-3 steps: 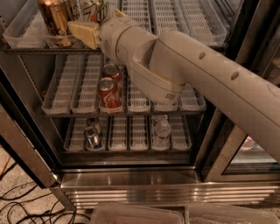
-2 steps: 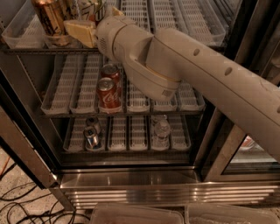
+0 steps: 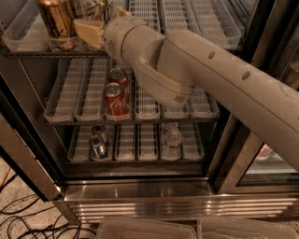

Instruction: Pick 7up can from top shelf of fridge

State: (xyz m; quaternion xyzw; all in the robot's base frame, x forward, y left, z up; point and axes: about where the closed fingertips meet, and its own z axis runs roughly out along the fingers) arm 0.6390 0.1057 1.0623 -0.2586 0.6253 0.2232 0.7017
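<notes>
Reaches in from the right, arm across the fridge, with the gripper at the front-left corner of the top shelf. Has the 7up can upright right at the gripper, largely hidden behind it. Cannot tell whether the grip is closed on the can or loose around it. Just left, by the shelf's left edge: a gold-bronze can. On the middle tier, left of centre: two red cola cans.
</notes>
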